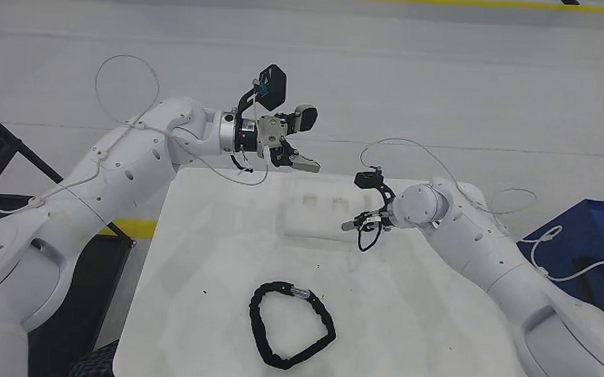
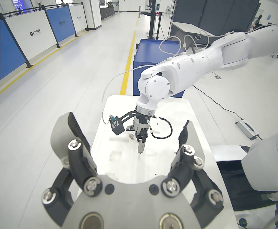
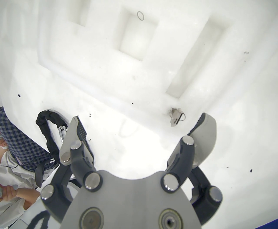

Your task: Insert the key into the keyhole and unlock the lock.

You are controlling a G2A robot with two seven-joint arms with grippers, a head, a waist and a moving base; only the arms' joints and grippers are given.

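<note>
A small silver key on a thin wire ring (image 3: pixel 176 116) lay flat on the white table (image 1: pixel 178 314), just beside the raised edge of a white foam tray with rectangular recesses (image 3: pixel 97 71). The right gripper (image 3: pixel 140 121) hung over this spot with its two ribbed fingers (image 3: pixel 76 132) spread wide and nothing between them. The key was ahead of the fingertips, nearer one finger than the other, and was touched by neither.

A black fabric-sleeved chain lock closed in a loop (image 1: pixel 290 323) rested on the near part of the table, well apart from the key and from both grippers. In the right wrist view its silver metal cylinder (image 3: pixel 62 132) showed at one end of the black sleeve, partly behind a finger.

A separate small metal ring (image 3: pixel 140 15) lay at the edge of one of the tray's recesses.

The left gripper (image 1: pixel 309 139) was held in the air beyond the table's far edge, turned toward the right arm. Its fingers (image 2: pixel 71 130) were likewise wide apart and carried nothing. From its wrist camera the right gripper (image 2: pixel 140 143) was seen pointing down at the table close to the tray.
</note>
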